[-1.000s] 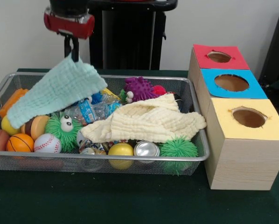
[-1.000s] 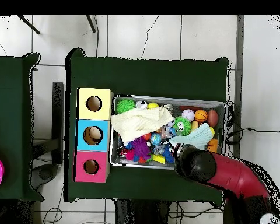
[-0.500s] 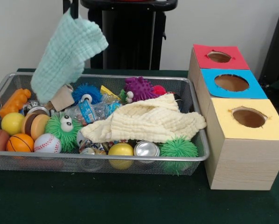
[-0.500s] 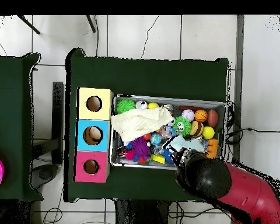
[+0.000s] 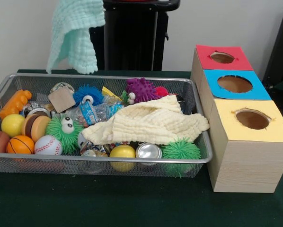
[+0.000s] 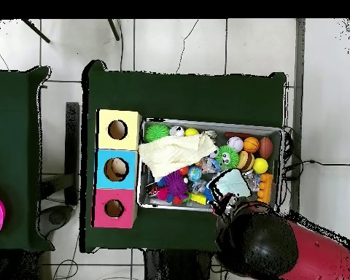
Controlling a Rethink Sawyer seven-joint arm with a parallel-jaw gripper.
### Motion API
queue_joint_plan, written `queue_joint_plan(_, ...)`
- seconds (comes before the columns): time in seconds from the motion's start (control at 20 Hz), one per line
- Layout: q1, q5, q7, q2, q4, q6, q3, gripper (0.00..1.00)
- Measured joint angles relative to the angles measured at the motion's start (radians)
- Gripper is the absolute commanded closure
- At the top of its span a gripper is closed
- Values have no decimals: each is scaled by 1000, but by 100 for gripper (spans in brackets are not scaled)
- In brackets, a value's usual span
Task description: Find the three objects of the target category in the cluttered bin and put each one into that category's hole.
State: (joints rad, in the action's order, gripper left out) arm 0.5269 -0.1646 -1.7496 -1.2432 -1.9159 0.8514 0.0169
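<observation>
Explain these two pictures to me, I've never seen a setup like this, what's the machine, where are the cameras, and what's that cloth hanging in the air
The machine is a robot arm, red and black, standing at a table. One picture looks across the table at the robot's side; the other looks straight down from above. On the green table sits a wire mesh bin full of clutter: small sport balls, green fuzzy toys, a purple spiky toy, cans and a cream cloth. Beside it stand three wooden boxes, each with a hole on top: yellow, blue and red. The mint-green cloth hangs above the bin, lifted by the arm. The gripper itself is out of sight above the front picture's top edge and hidden beneath the arm from overhead.
</observation>
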Motion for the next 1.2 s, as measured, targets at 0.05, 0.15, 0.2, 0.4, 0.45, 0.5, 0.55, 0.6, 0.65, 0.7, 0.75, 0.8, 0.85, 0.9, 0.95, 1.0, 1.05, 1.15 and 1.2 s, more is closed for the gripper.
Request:
queue_joint_plan(0.05,-2,1,0,-5,0,4,0,100)
queue_joint_plan(0.15,-7,5,0,-19,0,12,-1,100)
queue_joint_plan(0.2,-12,8,0,-28,-1,15,-1,100)
queue_joint_plan(0.4,-21,15,0,-41,-4,16,-2,100)
queue_joint_plan(0.45,-23,16,0,-41,-5,16,-2,100)
queue_joint_plan(0.5,-27,17,0,-39,-7,16,-2,100)
queue_joint_plan(0.55,-30,17,0,-37,-9,16,-2,100)
queue_joint_plan(0.6,-33,17,0,-35,-10,16,-2,100)
queue_joint_plan(0.65,-36,18,0,-34,-11,16,-2,100)
queue_joint_plan(0.7,-44,18,0,-30,-14,16,-3,100)
queue_joint_plan(0.75,-51,19,0,-28,-17,16,-3,100)
queue_joint_plan(0.8,-56,19,0,-27,-19,16,-3,100)
queue_joint_plan(0.85,-62,19,0,-25,-22,16,-4,100)
queue_joint_plan(0.9,-74,22,0,-22,-29,15,-4,100)
queue_joint_plan(0.95,-80,23,0,-21,-33,15,-5,100)
queue_joint_plan(1.0,-88,25,0,-18,-38,15,-5,100)
queue_joint_plan(1.05,-92,25,0,-16,-41,14,-6,100)
queue_joint_plan(1.15,-109,26,0,-6,-52,8,-9,100)
queue_joint_plan(1.2,-115,27,0,-2,-55,6,-11,100)
